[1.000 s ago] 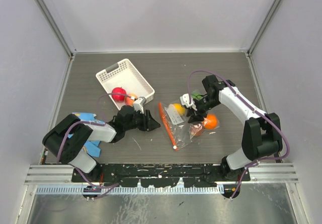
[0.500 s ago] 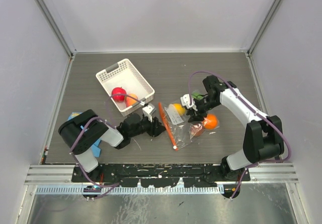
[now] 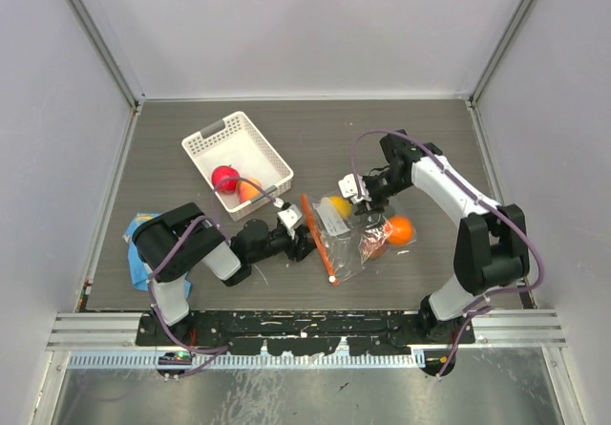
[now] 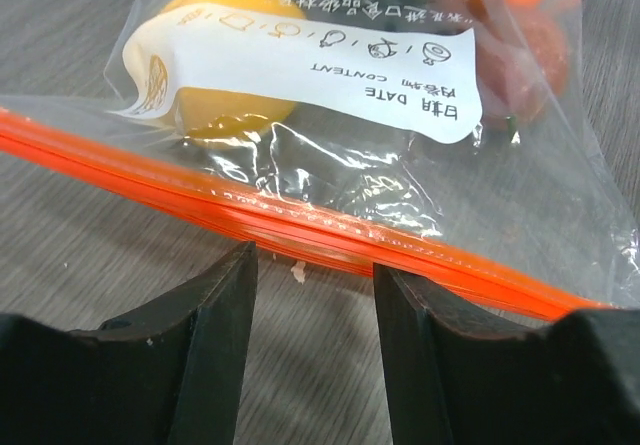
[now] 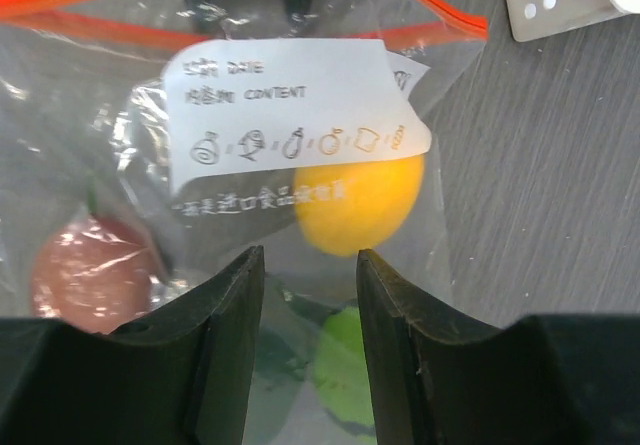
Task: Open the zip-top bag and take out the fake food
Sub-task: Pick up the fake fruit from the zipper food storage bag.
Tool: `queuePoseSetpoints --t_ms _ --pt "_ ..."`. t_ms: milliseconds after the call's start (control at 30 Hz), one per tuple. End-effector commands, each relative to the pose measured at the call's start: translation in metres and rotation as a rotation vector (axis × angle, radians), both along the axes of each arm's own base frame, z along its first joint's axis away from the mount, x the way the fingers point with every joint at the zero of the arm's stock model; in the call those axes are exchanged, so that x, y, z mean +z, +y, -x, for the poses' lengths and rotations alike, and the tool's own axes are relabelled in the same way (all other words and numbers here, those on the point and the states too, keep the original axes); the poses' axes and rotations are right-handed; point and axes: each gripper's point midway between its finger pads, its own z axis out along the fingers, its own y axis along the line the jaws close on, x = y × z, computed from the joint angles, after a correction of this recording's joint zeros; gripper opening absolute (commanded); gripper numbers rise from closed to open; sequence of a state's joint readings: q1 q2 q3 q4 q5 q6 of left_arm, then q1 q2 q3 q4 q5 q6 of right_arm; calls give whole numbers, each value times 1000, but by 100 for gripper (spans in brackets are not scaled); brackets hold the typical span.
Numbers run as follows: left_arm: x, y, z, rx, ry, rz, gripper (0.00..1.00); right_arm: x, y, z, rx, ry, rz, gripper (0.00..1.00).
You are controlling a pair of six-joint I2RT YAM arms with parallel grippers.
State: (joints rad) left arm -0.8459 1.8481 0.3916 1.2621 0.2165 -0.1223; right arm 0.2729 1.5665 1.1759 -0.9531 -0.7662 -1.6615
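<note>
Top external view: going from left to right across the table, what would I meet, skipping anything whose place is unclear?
blue cloth → white basket → left gripper → zip-top bag → orange fruit. The right gripper is left out, since it hangs over the bag.

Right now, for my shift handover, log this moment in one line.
left tool: open, at zip strip | right tool: open, over zip-top bag | yellow fruit: inside bag
</note>
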Motion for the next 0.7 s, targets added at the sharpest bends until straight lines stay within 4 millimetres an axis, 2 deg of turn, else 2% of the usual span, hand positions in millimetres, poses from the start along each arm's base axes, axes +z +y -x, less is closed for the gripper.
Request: queuePoseSetpoints --t_ms 0,333,467,667 --pt "40 -12 -12 -16 -176 74 51 4 7 -28 80 -101 -4 49" --pt "41 -17 -18 -18 -215 60 56 -16 19 -60 114 -68 43 51" --pt "45 -19 -22 -25 -241 40 58 -31 21 -63 144 -67 96 51" --pt "40 -23 -26 -37 -256 -3 66 -53 19 -54 214 -48 179 50"
